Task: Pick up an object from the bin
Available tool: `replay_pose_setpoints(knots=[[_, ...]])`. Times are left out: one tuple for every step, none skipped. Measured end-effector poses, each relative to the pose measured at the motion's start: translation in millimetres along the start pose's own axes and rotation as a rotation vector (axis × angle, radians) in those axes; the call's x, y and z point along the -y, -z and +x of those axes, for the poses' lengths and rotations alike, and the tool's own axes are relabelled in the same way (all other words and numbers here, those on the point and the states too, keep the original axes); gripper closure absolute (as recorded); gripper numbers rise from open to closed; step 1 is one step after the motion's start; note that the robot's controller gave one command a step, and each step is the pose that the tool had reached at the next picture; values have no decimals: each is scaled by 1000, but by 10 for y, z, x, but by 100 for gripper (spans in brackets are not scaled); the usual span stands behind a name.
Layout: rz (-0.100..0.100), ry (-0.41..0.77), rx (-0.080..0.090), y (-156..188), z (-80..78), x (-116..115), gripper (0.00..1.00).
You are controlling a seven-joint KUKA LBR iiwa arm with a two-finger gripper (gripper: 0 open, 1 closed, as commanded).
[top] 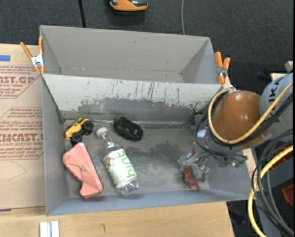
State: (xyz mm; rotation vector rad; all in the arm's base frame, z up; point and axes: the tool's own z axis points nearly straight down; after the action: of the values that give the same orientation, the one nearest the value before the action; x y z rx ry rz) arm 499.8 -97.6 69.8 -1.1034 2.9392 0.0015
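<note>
Camera view: gripper [193, 166] sits low near the right front corner of the bin [137, 90], directly over 1 small red-brown thing [190, 179] on the floor. Whether it is apart or clamped on that thing cannot be told. Well apart, on the left half of the floor, lie 4 things: a clear bottle [120, 169], a pink pouch [83, 172] beside it, a black oval [128, 128] and a yellow toy [76, 128].

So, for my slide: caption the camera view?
Gripper low in the bin, near-right corner, over a small reddish-brown thing.
</note>
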Motion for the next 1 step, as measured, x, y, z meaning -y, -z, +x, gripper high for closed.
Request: replay_pose_setpoints(knots=[[0, 0, 0, 0, 0, 0, 100]])
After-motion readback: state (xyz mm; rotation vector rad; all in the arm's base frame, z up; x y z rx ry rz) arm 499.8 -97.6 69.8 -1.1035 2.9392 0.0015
